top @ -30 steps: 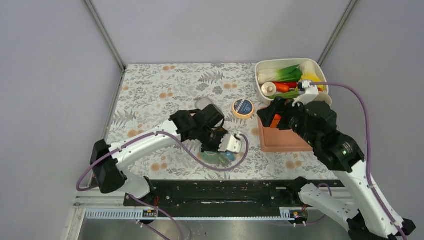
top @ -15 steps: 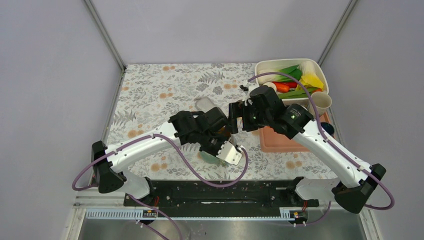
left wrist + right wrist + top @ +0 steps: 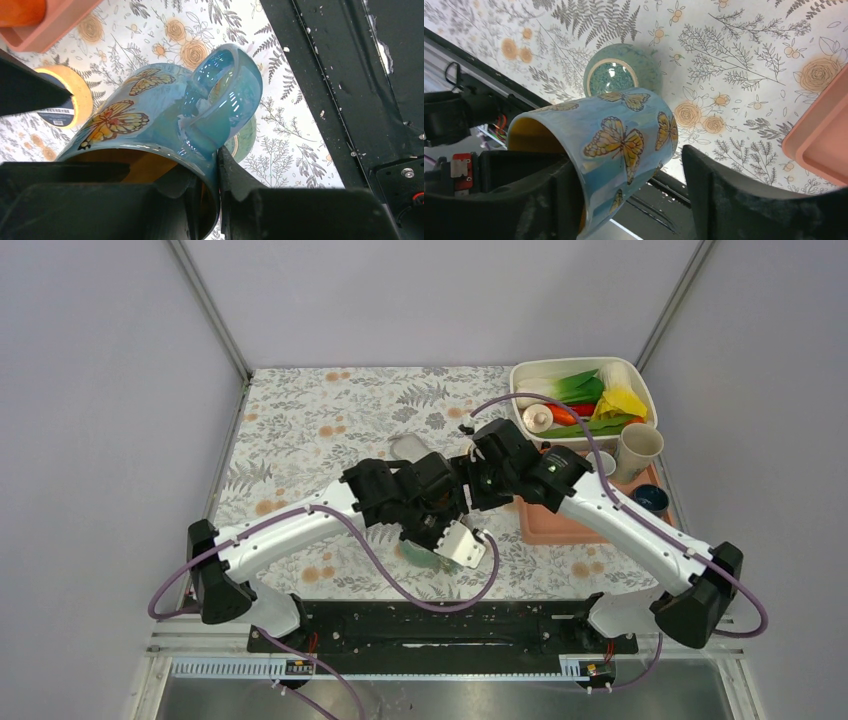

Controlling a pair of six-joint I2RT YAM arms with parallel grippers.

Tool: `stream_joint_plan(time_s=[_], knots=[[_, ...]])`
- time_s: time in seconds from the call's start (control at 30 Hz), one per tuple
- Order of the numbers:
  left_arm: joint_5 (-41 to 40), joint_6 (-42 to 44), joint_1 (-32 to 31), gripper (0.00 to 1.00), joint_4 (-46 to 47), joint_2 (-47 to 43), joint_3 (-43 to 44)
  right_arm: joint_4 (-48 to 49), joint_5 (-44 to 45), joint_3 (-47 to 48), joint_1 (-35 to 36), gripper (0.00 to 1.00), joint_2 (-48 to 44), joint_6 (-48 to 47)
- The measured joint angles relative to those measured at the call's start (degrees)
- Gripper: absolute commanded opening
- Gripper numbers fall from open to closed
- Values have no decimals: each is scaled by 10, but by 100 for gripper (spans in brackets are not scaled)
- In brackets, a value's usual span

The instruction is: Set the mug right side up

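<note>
The blue mug with orange butterflies is held off the mat and tilted, its yellow-lined mouth toward the left wrist camera and its handle up. My left gripper is shut on the mug's rim, one finger inside and one outside. My right gripper is open, its fingers standing either side of the mug's wall, one in the mouth and one outside; the right finger is clear of it. In the top view both grippers meet at the mat's middle and hide the mug.
A green round bowl lies upside down on the floral mat below the mug. A tape roll lies behind. A pink tray, a beige cup, a vegetable bin and a metal can stand around.
My right arm has swung left from over the pink tray to the mug and now brackets its wall. My left arm has kept the mug and shifted only slightly.
</note>
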Motion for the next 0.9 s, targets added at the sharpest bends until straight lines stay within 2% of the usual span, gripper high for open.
stream_joint_plan(time_s=[0.03,0.17,0.2,0.33,0.4,0.47,0.67,0.9], knots=[[0,0,1,0,-1,4,0,2,1,0,2,55,9,-2],[-7,2,2,0,6,23,0,4,5,2,14,0,31,-19],[-5,4,2,0,12,25,2,0,17,2,18,0,34,-32],[-5,2,-5,44,31,26,5,-3,66,-9,33,0,30,-76],[-2,-7,-5,62,55,25,9,1,88,-23,30,0,15,-75],[-4,-24,1,74,65,21,26,-2,100,-41,7,0,-9,-64],[9,-101,45,92,94,-3,74,-12,121,-92,-99,0,-92,-59],[10,-165,84,97,102,-30,70,-16,132,-176,-268,0,-175,-63]])
